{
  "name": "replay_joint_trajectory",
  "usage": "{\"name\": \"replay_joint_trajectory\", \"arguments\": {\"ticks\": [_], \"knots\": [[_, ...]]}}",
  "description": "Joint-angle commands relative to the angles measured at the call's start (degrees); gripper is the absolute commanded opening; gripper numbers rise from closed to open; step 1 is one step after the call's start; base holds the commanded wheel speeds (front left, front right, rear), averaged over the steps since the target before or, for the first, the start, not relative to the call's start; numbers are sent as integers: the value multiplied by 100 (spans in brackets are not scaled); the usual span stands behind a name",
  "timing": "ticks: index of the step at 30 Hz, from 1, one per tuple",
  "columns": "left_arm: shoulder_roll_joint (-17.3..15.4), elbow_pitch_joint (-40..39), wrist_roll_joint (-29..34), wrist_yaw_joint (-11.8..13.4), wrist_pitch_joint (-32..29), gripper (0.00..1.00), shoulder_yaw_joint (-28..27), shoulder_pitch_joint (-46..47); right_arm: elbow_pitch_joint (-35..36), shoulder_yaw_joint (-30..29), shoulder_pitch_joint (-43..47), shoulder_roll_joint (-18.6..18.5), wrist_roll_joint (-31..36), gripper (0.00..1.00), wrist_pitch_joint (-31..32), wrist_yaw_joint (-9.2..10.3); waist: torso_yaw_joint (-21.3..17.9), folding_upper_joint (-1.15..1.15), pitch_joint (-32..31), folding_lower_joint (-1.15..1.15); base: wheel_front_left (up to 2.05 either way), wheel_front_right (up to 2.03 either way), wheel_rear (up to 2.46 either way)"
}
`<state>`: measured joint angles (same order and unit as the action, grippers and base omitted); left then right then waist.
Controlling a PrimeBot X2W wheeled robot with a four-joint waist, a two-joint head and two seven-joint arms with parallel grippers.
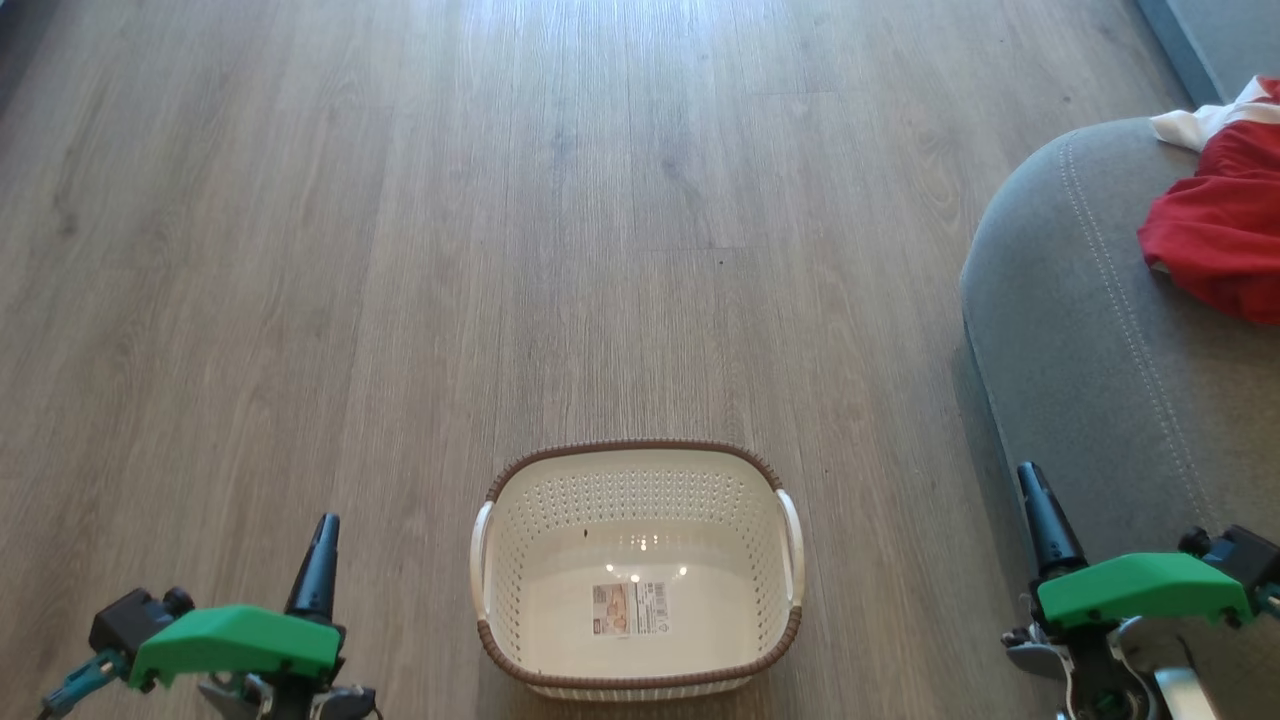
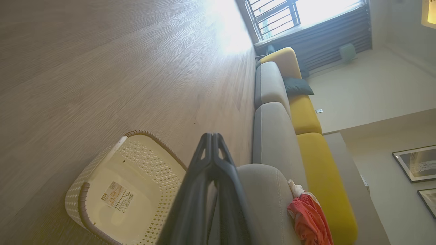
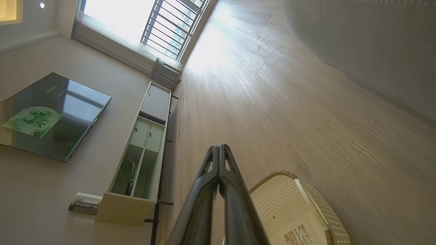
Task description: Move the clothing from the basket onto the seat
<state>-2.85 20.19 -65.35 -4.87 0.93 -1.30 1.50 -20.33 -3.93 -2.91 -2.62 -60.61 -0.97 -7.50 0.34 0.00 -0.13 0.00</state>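
The cream perforated basket [image 1: 637, 480] with its brown rim stands on the wood floor low in the head view, empty, a label sticker on its bottom. The red clothing [image 1: 1220, 215], with a white part, lies on the grey seat [image 1: 1080, 330] at the right edge. My left gripper [image 1: 322, 540] is shut and empty, left of the basket. My right gripper [image 1: 1035, 495] is shut and empty, right of the basket, beside the seat. The left wrist view shows the basket [image 2: 136, 160], the seat [image 2: 269, 197] and the clothing [image 2: 308, 217] past the shut fingertips [image 2: 212, 137].
Bare wood floor [image 1: 500, 200] stretches ahead and to the left. The left wrist view shows a long sofa with yellow backs [image 2: 306, 112] and a dark cushion [image 2: 298, 86]. The right wrist view shows a low cabinet [image 3: 143, 149], a wall screen [image 3: 51, 115] and the basket [image 3: 293, 207].
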Motion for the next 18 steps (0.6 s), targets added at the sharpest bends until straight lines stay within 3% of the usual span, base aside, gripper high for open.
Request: {"name": "replay_joint_trajectory", "arguments": {"ticks": [1,18], "knots": [[-15,-230,-174,-41,-62,0,-175,337,241,32,-292,-19,-204,0,49,0,-1,0,1,0,0,0,0],[-10,-387,-1202,-131,-341,0,-318,391,401,-88,-307,-22,-1414,0,335,1,-14,0,13,0,0,0,0]]}}
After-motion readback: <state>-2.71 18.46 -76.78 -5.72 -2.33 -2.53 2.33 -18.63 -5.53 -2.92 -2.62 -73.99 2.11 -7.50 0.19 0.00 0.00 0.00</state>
